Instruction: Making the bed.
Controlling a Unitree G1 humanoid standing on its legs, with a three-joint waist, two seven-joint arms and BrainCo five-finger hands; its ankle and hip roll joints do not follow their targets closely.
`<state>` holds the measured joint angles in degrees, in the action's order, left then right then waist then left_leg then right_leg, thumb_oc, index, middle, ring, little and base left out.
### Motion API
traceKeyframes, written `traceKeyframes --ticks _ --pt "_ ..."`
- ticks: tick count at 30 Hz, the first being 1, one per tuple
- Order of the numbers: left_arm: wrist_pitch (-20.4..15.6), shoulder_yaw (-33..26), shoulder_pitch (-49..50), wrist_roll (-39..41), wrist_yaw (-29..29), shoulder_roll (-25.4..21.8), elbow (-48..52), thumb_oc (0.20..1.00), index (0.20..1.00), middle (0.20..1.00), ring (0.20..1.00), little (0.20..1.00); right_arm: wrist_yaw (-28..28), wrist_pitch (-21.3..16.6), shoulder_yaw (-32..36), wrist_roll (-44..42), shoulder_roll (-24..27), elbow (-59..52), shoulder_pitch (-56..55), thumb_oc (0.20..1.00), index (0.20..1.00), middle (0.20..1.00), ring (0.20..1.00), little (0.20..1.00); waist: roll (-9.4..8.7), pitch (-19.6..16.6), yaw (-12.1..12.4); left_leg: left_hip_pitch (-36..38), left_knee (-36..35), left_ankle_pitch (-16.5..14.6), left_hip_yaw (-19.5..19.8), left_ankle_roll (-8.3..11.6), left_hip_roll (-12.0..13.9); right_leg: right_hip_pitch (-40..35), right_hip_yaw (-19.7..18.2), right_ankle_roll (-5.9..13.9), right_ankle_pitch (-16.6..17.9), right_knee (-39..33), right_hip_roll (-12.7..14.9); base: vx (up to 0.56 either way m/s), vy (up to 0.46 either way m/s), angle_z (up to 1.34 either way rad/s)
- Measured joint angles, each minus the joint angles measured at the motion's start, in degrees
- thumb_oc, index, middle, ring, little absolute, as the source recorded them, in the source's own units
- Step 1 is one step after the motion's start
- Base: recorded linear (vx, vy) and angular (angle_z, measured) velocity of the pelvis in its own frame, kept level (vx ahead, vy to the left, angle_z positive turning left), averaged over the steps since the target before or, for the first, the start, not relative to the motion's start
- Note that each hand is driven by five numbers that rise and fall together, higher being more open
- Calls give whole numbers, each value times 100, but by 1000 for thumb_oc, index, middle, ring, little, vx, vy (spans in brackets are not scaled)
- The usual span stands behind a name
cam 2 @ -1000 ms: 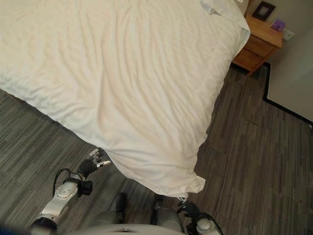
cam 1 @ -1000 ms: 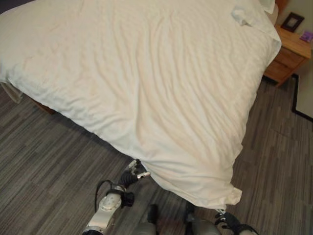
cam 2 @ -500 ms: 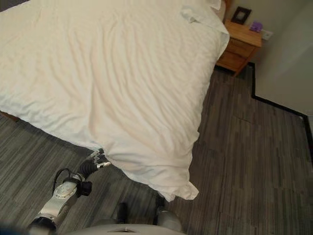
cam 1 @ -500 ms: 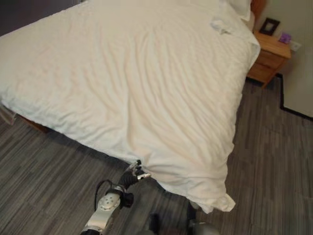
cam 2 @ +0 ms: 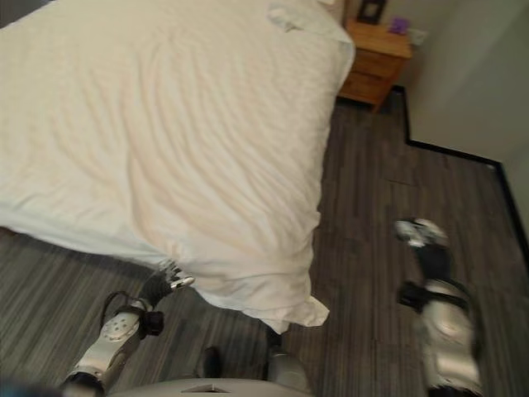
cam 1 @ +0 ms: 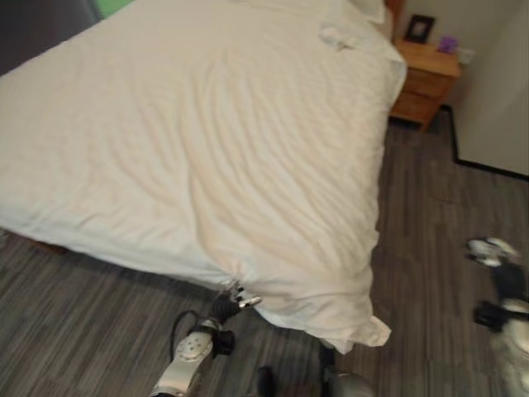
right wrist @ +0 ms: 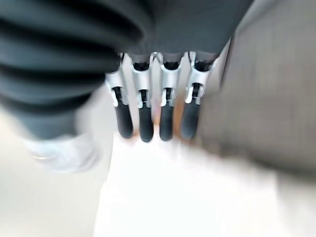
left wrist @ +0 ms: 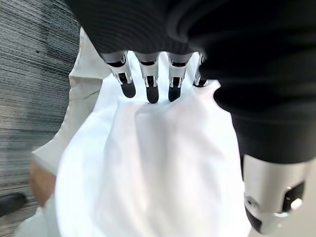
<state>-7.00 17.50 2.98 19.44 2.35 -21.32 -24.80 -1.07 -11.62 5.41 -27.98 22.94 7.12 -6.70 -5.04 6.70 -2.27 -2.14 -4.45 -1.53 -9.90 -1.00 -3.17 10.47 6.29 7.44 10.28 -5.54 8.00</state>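
Note:
A white duvet [cam 1: 207,141] covers the bed, lightly wrinkled, with its near corner [cam 1: 368,331] hanging over the floor. My left hand [cam 1: 234,298] is at the duvet's foot edge, and in the left wrist view its fingers [left wrist: 150,89] are open against the white cloth [left wrist: 158,163], with the thumb [left wrist: 269,197] apart. My right hand [cam 2: 420,236] hangs above the floor to the right of the bed, apart from the duvet. Its fingers [right wrist: 153,121] are straight and hold nothing.
A wooden nightstand [cam 1: 426,70] stands at the bed's far right corner with a dark picture frame [cam 1: 420,27] and a small purple thing [cam 1: 448,43] on it. A pillow [cam 1: 368,8] and a crumpled white cloth [cam 1: 337,36] lie near the headboard. A wall [cam 1: 496,99] bounds the striped floor [cam 1: 430,215] on the right.
The camera has shifted, so the bed sits further left and its left part lower. My right hand has swung up into view over the floor at the right. The left hand stays at the duvet's edge.

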Motion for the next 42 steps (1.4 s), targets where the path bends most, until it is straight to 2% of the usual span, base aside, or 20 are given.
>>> traceKeyframes --ticks 2,4,7,10,13,20,28,33,38,42 --pt "-1 69 125 0 16 -26 78 1000 1000 1000 1000 1000 254 29 -586 -362 -97 -41 76 200 200 200 200 200 27 12 138 -50 10 7 9 -7 16 16 26 -5 5 0 5 -27 -27 7" --pt "4 201 213 -1 34 -86 116 1000 1000 1000 1000 1000 588 57 -1417 -634 -178 -240 96 200 200 200 200 200 18 83 126 -58 0 17 63 -5 30 14 121 -5 4 -1 26 -15 -11 13" --pt "1 301 177 -1 54 -80 127 1000 1000 1000 1000 1000 951 211 -1954 -864 -328 178 223 200 200 200 200 200 11 167 252 -50 -48 43 129 0 28 -8 205 -5 1 -1 25 -3 -11 13" --pt "-3 300 175 -1 55 -79 143 1000 1000 1000 1000 1000 1045 370 -2208 -853 -276 276 249 200 200 200 200 200 46 272 331 -47 -56 53 162 -4 25 -17 284 -6 0 -2 42 2 -12 7" --pt "-3 317 164 -1 54 -67 138 1000 1000 1000 1000 1000 1040 395 -2186 -864 -438 525 284 200 200 200 200 200 79 306 329 -19 -58 58 265 4 31 -74 360 -9 -11 -2 22 -8 -5 11" --pt "-38 307 122 -30 24 -62 137 1000 1000 1000 1000 1000 1032 408 -2306 -832 -351 851 338 200 200 200 200 200 75 411 396 -48 -54 61 294 9 26 -77 421 -3 -56 -4 43 -10 -4 4" --pt "-153 530 -76 -27 -10 8 -92 1000 1000 1000 1000 1000 719 336 -2396 -808 -617 2417 1384 200 200 200 200 200 171 502 445 -180 -22 65 410 8 32 -12 492 -10 -67 -7 46 -17 -9 5" --pt "-176 595 -238 -25 -80 112 -201 1000 1000 1000 1000 1000 699 154 -2470 -804 -704 2990 1576 200 200 200 200 200 189 518 523 -278 36 93 459 34 54 48 592 -35 -74 -7 52 -5 -4 7" --pt "-179 635 -381 -28 -148 118 -329 1000 1000 1000 1000 1000 676 115 -2650 -780 -790 3080 1568 200 200 200 200 200 215 534 546 -343 62 43 474 110 80 70 598 -54 -176 -10 35 0 0 0" --pt "-177 642 -367 -30 -210 140 -374 1000 1000 1000 1000 1000 756 111 -2904 -298 -781 3232 1593 200 200 200 200 200 226 534 554 -375 71 81 469 119 122 135 601 -106 -134 -8 -6 4 1 -1"
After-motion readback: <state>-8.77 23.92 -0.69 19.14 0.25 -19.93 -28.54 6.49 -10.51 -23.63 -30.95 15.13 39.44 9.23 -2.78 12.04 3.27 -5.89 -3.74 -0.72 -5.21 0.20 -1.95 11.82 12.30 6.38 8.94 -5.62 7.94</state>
